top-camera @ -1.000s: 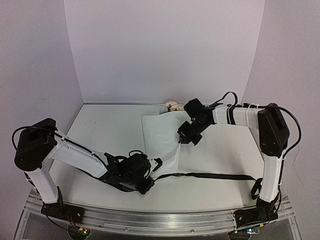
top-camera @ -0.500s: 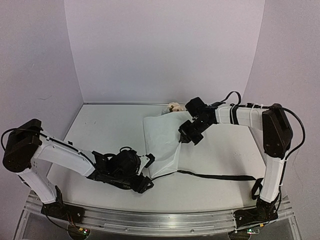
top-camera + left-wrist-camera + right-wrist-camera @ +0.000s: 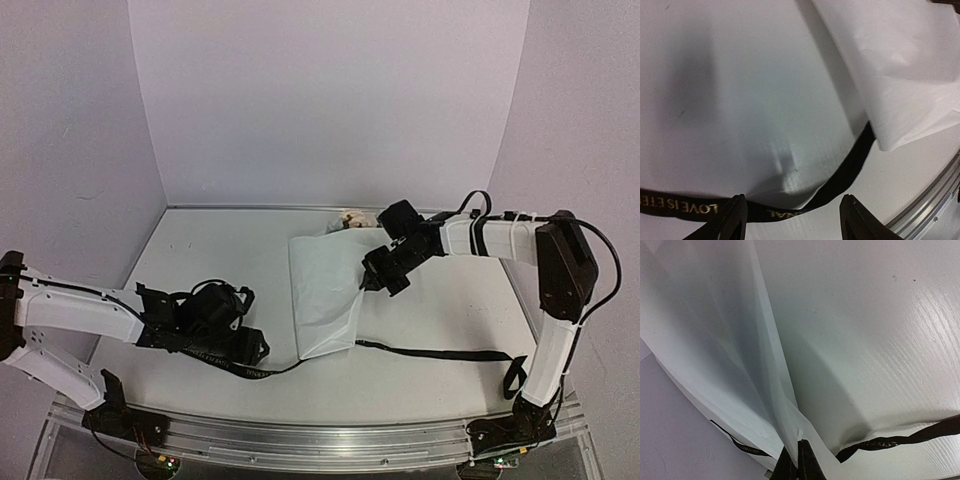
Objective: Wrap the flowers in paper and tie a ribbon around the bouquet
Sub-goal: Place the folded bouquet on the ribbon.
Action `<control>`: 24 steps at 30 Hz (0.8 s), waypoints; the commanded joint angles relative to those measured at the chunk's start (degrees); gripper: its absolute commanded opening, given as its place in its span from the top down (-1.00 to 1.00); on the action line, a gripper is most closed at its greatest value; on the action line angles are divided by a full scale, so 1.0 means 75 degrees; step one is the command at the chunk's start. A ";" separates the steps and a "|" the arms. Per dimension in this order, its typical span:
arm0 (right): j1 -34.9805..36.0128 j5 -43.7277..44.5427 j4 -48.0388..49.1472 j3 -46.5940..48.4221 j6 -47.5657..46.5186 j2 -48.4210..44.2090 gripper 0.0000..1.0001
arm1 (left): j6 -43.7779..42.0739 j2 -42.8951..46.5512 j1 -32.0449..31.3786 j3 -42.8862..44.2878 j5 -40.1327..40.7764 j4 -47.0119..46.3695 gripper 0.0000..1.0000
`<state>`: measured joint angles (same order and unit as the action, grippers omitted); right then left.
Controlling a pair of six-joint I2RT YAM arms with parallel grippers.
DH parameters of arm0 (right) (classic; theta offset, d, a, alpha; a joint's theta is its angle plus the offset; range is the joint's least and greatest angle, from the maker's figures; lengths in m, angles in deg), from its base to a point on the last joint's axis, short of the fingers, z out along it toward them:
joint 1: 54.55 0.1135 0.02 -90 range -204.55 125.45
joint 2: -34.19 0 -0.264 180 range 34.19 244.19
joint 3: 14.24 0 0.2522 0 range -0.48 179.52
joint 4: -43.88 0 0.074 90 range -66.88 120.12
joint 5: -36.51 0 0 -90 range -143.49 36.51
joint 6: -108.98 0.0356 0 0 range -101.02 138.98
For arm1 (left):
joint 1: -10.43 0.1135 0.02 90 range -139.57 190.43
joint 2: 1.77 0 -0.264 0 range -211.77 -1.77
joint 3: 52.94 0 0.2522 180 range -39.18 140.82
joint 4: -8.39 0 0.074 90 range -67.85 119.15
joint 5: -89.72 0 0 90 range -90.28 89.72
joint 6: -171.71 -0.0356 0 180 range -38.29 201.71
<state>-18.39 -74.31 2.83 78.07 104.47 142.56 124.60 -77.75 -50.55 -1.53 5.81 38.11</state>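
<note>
The paper (image 3: 322,290) lies mid-worktop (image 3: 200,250). The flowers (image 3: 351,216) protrude at its far end. The ribbon (image 3: 440,352) passes under its near corner, extending left and right. The left claw (image 3: 252,350) sits left of the paper, the right claw (image 3: 375,282) at its right edge.

bare tabletop (image 3: 215,250) far left, paper (image 3: 322,290) blocking centre, ribbon (image 3: 430,352) strung across front

ribbon (image 3: 685,206), gold lettering "LOVE IS ETE"
</note>
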 commanded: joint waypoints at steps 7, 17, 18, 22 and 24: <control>0.0018 -0.0594 0.0700 -0.0854 0.0750 -0.0952 1.00 | 0.3096 0.0868 0.0607 -0.0655 0.1000 0.2234 -0.40; 0.0207 -0.1016 0.0935 -0.2114 0.0733 -0.1790 1.00 | 0.2529 -0.0227 0.1811 -0.0631 0.0875 0.1384 -0.33; 0.0252 -0.1041 0.0954 -0.2272 0.0710 -0.1858 1.00 | 0.2448 -0.0360 0.1935 -0.0608 0.0876 0.1311 -0.31; 0.0441 -0.0979 0.1163 -0.2869 0.0701 -0.1989 1.00 | 0.2258 -0.0878 0.2320 -0.0512 0.0786 0.0981 -0.14; 0.0563 -0.0861 0.1309 -0.3133 0.0717 -0.1986 1.00 | 0.2261 -0.1092 0.2440 -0.0491 0.0752 0.0828 -0.05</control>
<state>-16.02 -80.86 10.56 58.21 109.71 129.41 142.80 -81.66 -34.40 -5.31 12.81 47.97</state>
